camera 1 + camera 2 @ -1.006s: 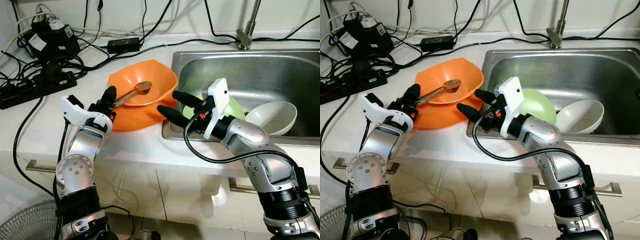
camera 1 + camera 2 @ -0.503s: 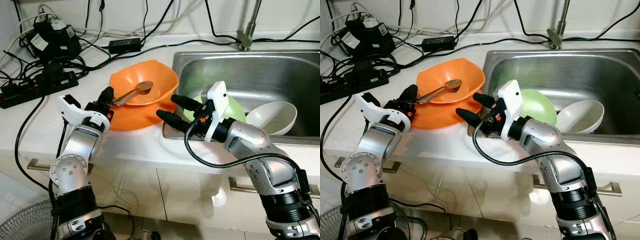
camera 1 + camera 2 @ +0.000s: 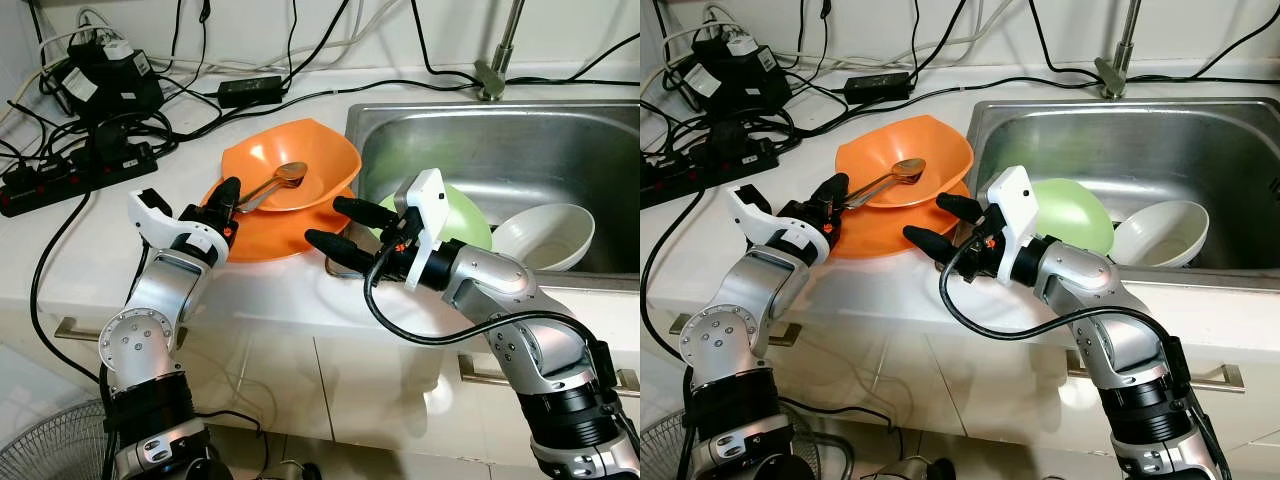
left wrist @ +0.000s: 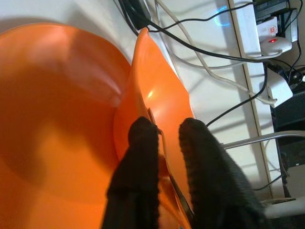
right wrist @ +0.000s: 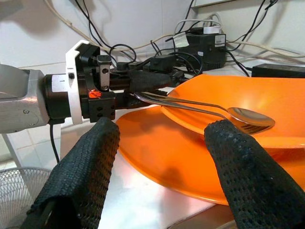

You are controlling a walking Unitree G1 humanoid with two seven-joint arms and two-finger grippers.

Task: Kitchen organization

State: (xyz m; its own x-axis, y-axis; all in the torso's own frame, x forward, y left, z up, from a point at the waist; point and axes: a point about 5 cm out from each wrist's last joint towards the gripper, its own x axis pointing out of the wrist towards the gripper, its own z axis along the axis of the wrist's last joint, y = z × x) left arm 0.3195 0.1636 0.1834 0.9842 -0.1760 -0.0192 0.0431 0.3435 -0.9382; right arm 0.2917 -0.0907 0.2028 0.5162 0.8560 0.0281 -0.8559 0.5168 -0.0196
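The left tool (image 3: 228,193) is open around the handle end of a spoon (image 3: 270,184), at the rim of the orange bowl (image 3: 305,160) farthest from the sink (image 3: 520,140). From there the spoon's long axis runs up and across the bowl toward the sink, its head resting inside the bowl. The bowl sits on an orange plate (image 3: 265,235), which lies on the white surface (image 3: 90,240) just beside the sink's edge.

The right tool (image 3: 342,225) is released, its two fingers spread wide, hovering near the bowl on the sink side and pointing at the bowl and plate; in its wrist view the spoon's head lies just above the right finger, farther off. The left tool is the nearer to the spoon but has yet to close on it, so any lift turns on that grip.

The left wrist view is too close to show how much handle lies within the fingers. Inside the sink sit a green bowl (image 3: 470,215) and a white bowl (image 3: 545,235), partly hidden by the right arm.
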